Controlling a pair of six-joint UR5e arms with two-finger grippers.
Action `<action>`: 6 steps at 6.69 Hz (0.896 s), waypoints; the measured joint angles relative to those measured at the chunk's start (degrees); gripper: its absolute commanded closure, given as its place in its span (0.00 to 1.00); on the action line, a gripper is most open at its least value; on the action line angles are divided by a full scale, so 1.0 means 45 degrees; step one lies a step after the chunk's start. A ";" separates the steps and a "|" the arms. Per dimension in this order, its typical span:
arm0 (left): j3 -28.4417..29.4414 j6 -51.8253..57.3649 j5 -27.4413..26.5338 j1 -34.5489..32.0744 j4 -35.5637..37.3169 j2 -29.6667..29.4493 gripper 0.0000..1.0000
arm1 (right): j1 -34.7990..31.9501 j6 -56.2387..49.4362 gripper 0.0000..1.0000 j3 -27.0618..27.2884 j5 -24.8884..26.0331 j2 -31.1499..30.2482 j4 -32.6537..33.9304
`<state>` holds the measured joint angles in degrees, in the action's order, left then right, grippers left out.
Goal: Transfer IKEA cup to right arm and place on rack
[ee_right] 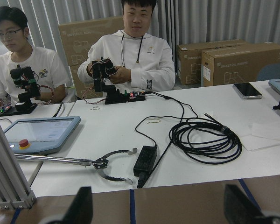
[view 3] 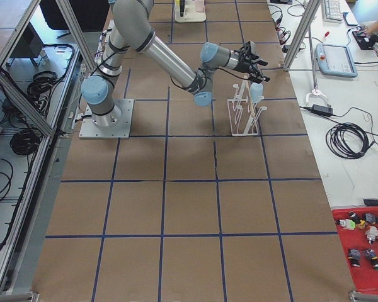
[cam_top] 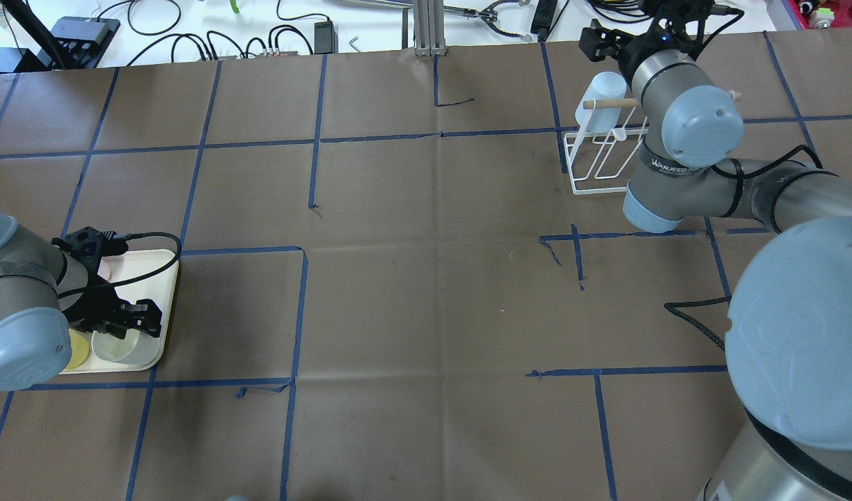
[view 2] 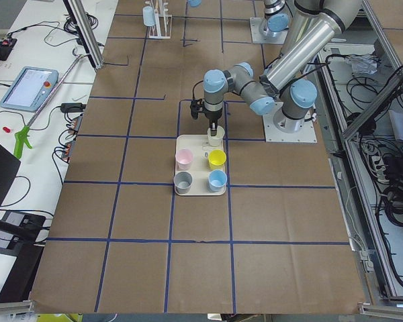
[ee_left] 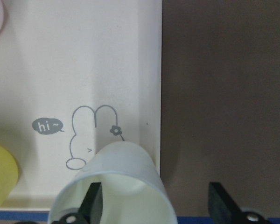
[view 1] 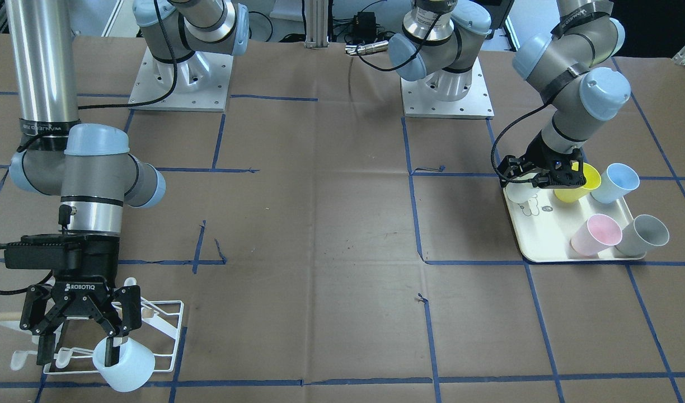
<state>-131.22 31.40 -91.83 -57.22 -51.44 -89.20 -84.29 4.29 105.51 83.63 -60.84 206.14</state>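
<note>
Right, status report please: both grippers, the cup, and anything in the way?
Right gripper open at rack, one finger inside pale blue cup. Cup at rack's end, seating unclear. Left gripper open astride white cup's wall on tray. No obstruction seen.

From my station I read "ROBOTIQ" in white on the black body just above the fingers [view 1: 115, 342] of the right arm [view 1: 90, 184], directly over the rack [view 1: 163, 336]. Higher up that arm, a black strap [view 1: 40, 127] carries "WANJEED" and some further letters I can't make out. Well apart from the rack, the cream tray [ee_left: 149, 70] has a grey speech bubble [ee_left: 48, 126] saying "hi~" beside a bunny outline [ee_left: 91, 135]. The print on the cardboard boxes [ee_right: 233, 56] is too small to read.
</note>
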 measured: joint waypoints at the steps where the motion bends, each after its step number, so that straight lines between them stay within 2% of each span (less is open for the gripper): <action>1: 0.0138 0.0000 -0.0002 0.0006 -0.0048 0.0000 1.00 | -0.0189 0.0352 0.00 0.0191 -0.0023 -0.0448 -0.0008; 3: 0.0601 0.0039 -0.0003 0.0030 -0.0276 0.0011 1.00 | -0.0625 0.1652 0.00 0.0977 -0.0087 -0.1547 -0.0009; 4: 0.1268 0.0048 0.0002 0.0031 -0.0996 0.0047 1.00 | -0.0884 0.2427 0.00 0.1431 -0.0110 -0.2106 -0.0009; 6: 0.4310 0.0039 0.0050 -0.0018 -0.4313 0.0000 1.00 | -0.1242 0.4033 0.00 0.2115 -0.0813 -0.2906 0.0009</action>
<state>-111.83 31.58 -91.61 -57.30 -70.85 -89.20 -89.87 22.43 115.02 79.97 -73.92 206.18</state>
